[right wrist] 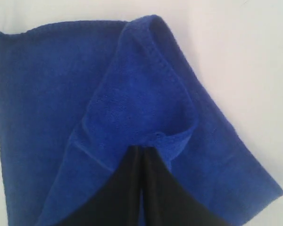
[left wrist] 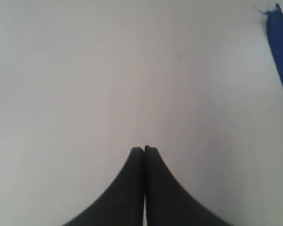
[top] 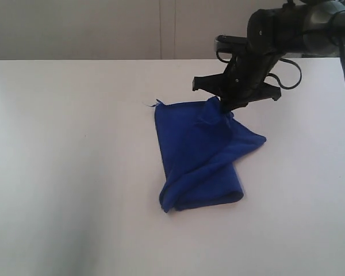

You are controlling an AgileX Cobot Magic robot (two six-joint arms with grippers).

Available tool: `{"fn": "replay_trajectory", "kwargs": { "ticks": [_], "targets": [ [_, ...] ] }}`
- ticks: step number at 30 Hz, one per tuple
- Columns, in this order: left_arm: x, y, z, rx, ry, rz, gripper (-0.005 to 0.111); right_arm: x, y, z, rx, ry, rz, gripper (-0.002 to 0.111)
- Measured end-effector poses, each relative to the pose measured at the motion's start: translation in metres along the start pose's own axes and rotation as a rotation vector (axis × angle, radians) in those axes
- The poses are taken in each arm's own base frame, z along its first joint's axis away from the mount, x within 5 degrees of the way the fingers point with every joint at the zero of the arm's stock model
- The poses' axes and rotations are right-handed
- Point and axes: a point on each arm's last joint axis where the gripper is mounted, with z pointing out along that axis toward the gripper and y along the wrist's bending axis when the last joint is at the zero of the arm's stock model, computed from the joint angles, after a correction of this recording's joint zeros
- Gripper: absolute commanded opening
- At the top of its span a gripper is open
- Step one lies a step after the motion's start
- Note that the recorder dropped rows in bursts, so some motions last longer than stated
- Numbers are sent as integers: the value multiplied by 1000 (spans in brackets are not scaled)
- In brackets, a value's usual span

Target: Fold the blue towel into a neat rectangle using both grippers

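1. One blue towel [top: 190, 155] lies half-folded, rumpled, mid surface [top: 63, 172]; loose thread [top: 151, 104] at far-left corner.
2. Right claw [top: 225, 107] pinching towel's far-right corner, which peaks up.
3. Left claw [left wrist: 144, 149] pressed together, empty, over bare surface beside towel's edge.

The blue towel [top: 195, 152] is showing as soft, fleecy cloth, matt and slightly rough in its nap, stitched more tightly along its edge. The white table [top: 63, 172] is looking smooth and matt, giving back only a faint sheen. The right gripper [right wrist: 141, 149] and left gripper [left wrist: 144, 149] are presenting smooth, matt black surfaces, plastic by the look, while the right arm's housing [top: 276, 26] is catching a dull gloss.
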Motion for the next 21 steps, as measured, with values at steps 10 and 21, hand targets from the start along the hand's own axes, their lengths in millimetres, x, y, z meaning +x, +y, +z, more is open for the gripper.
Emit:
{"fn": "replay_trajectory", "kwargs": {
  "ticks": [10,21],
  "targets": [
    [-73,-68,143,270,127,157,0,-7,-27,-2,9,15,62,0],
    [-102,-125,262,367,141,201,33,-7,-26,-2,-1,18,74,0]
  ]
}}
